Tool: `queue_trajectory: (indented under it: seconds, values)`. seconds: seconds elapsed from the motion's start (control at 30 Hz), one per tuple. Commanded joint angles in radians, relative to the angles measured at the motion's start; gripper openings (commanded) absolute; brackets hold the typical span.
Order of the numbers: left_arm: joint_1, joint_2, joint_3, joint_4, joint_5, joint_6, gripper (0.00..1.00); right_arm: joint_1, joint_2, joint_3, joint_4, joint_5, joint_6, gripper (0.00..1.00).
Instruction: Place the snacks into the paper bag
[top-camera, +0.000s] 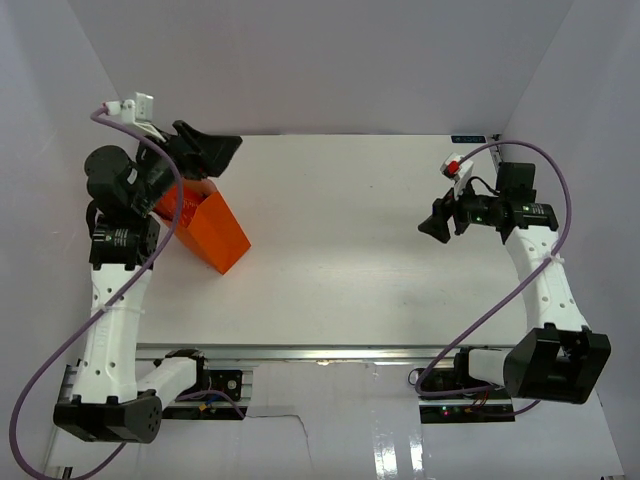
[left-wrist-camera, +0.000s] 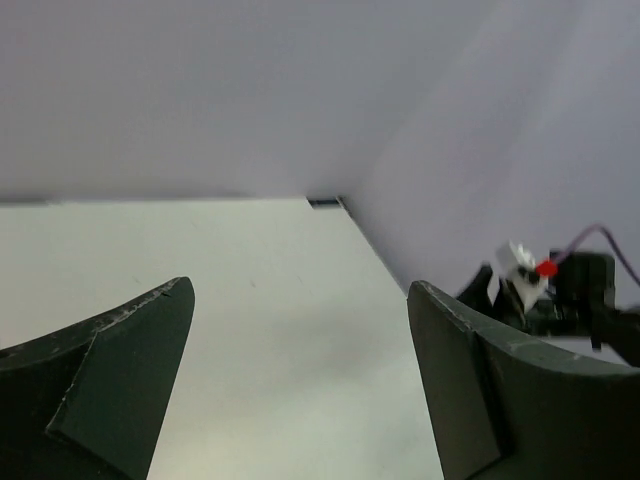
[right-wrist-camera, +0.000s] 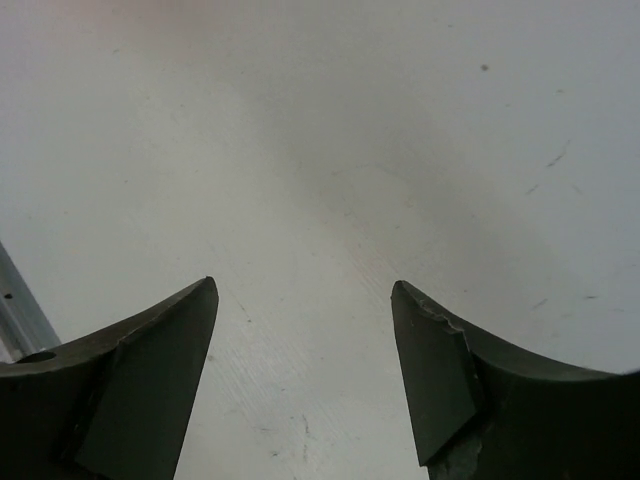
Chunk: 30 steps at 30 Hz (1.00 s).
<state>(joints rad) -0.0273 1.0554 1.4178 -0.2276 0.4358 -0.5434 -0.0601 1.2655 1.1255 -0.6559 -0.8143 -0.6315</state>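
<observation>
No snacks lie anywhere that I can see. The orange paper bag (top-camera: 212, 232) stands at the left of the worktop (top-camera: 350, 260), its mouth hidden under the left arm, so I cannot tell what is inside it.

The left pincer (top-camera: 222, 158) is held high above the worktop, pointing level to the right, spread wide with nothing between its tips. The right pincer (top-camera: 428, 226) hovers well apart on the right side, also parted and empty, with only bare surface below it.

I'd judge the bag to be light and fairly stiff along its creases, but easy to tip or shove across so smooth a top. The upper rim looks the safest place to hold it, with one wall nipped between the tips. Snack packets are likely to be light, crinkly and slippery, with crushable contents, and best pinched by a sealed edge.

The worktop is pale, matt and faintly scuffed. Plain white walls (top-camera: 320, 70) close it in on three sides, and a metal rail (top-camera: 300, 352) runs along the near edge.
</observation>
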Motion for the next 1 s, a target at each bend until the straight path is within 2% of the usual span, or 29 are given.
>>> queue_trajectory:
  seconds: [0.0,0.03,0.07,0.1,0.17,0.47,0.73,0.97]
  values:
    - [-0.009,-0.008,-0.131,0.083,0.314,-0.075,0.98,-0.01,-0.067,0.083,0.002,0.095,0.022,0.77]
    - [-0.016,-0.02,-0.188,0.088,0.328,-0.066,0.98,-0.014,-0.075,0.091,0.002,0.122,0.03,0.82]
    - [-0.028,-0.04,-0.216,0.089,0.354,-0.058,0.98,-0.015,-0.083,0.095,0.002,0.133,0.051,0.94]
    - [-0.031,-0.046,-0.242,0.091,0.368,-0.053,0.98,-0.017,-0.098,0.105,0.002,0.144,0.061,0.99]
    - [-0.051,-0.066,-0.31,0.091,0.386,-0.047,0.98,-0.018,-0.113,0.109,0.004,0.188,0.096,0.9]
    - [-0.224,-0.126,-0.456,0.091,0.291,-0.006,0.98,-0.018,-0.178,0.122,0.009,0.409,0.242,0.9]
    - [-0.244,-0.149,-0.477,0.083,0.264,-0.006,0.98,-0.018,-0.276,0.031,0.082,0.556,0.401,0.9]
    - [-0.246,-0.175,-0.485,0.044,0.251,0.005,0.98,-0.018,-0.334,-0.021,0.111,0.632,0.45,0.9]
